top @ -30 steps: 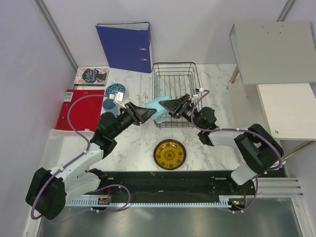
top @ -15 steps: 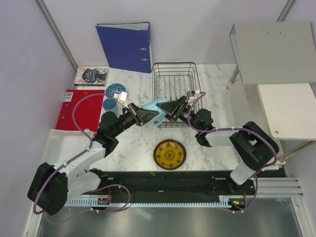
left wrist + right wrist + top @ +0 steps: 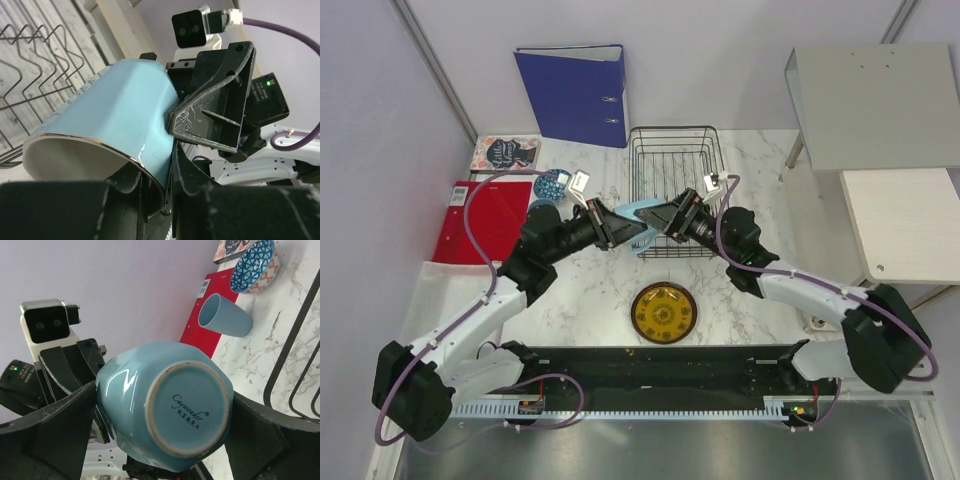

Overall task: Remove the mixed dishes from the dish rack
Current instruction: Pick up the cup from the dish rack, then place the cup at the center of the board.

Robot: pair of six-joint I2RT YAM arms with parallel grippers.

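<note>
Handover is judged under way: the glossy pale blue cup (image 3: 165, 405) is held aloft over the near left edge of the black wire dish rack (image 3: 677, 150). Its base sits between the right claw's open fingers, its rim wall pinched by the left claw (image 3: 620, 230). Stiff, light, slippery handling is expected.

Table (image 3: 600, 295): we see a white marbled top.
Far side: the black wire dish rack (image 3: 665, 165) stands here, with a blue ring binder (image 3: 573, 95) upright beyond its left corner.
Near middle: a yellow patterned plate (image 3: 663, 312) lies flat, apart from the rack.
Left side: a small blue patterned bowl (image 3: 552, 183) sits just beside a pale blue cup (image 3: 225, 316).
Left edge: we make out a red folder (image 3: 485, 220) and, beyond it, a dark-covered booklet (image 3: 505, 153).
</note>
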